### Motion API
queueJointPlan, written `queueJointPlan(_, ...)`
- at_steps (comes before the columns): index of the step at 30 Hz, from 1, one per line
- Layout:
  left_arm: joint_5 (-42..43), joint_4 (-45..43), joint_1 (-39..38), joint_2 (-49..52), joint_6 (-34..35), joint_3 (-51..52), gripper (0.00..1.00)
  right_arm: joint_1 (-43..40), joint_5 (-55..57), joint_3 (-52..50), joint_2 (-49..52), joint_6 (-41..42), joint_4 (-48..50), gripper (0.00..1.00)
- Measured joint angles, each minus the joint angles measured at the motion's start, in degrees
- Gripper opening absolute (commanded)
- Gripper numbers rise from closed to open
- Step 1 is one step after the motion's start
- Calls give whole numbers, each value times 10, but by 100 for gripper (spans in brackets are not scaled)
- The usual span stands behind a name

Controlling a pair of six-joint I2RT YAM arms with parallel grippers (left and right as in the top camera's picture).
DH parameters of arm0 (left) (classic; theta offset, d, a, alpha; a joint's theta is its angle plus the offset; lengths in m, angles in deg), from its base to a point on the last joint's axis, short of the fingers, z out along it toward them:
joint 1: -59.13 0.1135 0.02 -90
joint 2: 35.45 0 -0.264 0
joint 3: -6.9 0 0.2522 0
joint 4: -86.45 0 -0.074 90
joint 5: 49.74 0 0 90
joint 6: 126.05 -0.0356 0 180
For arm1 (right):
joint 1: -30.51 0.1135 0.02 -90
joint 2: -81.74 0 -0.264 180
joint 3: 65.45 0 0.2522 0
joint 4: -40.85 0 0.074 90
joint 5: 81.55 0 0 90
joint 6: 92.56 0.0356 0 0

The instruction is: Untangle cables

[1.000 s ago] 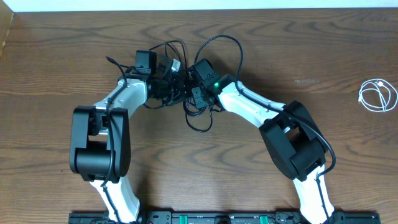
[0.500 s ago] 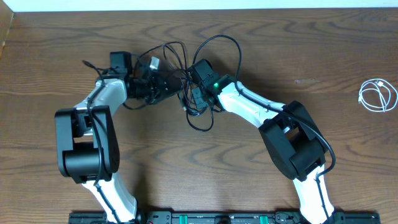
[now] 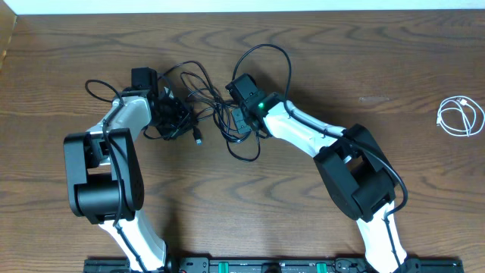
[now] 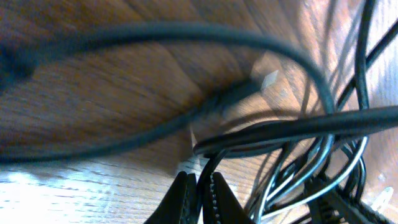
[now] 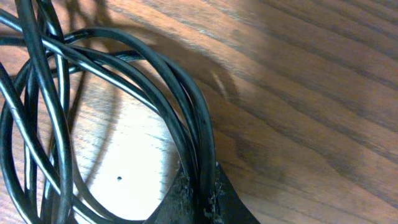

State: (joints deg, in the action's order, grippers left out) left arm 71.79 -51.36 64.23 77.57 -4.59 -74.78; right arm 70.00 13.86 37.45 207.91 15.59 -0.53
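Mid-separation, by the look: L gripper (image 4: 200, 186) clamped on a black cable (image 4: 280, 129), R gripper (image 5: 198, 186) clamped on black loops (image 5: 186, 118); next, prob. open both grippers to let go of the cables (image 3: 214, 97).

Tangled black cables (image 3: 212, 98) crowd the middle; table (image 3: 379, 68) toward white cable (image 3: 460, 117) lies open.

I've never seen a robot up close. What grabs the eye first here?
A messy tangle of black cables lies in the middle of the wooden table. It is pinched from both sides: the left tool grips one strand and the right tool grips a bundle of several. Far off near the table's right edge, a white cable lies coiled on its own.
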Motion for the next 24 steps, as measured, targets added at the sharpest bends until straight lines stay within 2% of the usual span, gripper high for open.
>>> queueJointPlan(1, -3, 0, 0, 0, 2, 0, 10, 0, 0, 0, 0, 0, 0, 2)
queueJointPlan(2, -6, 0, 0, 0, 3, 0, 17, 1, 0, 0, 0, 0, 0, 2)
queueJointPlan(3, -9, 0, 0, 0, 3, 0, 29, 1, 0, 0, 0, 0, 0, 2)
queueJointPlan(4, -12, 0, 0, 0, 4, 0, 35, 1, 0, 0, 0, 0, 0, 3)
queueJointPlan(9, -14, -2, 6, -5, 16, -3, 46, 0, 6, 0, 0, 0, -1, 3)
queueJointPlan(24, 11, 10, -11, -26, -17, -2, 48, 0, 7, 0, 0, 0, -1, 5)
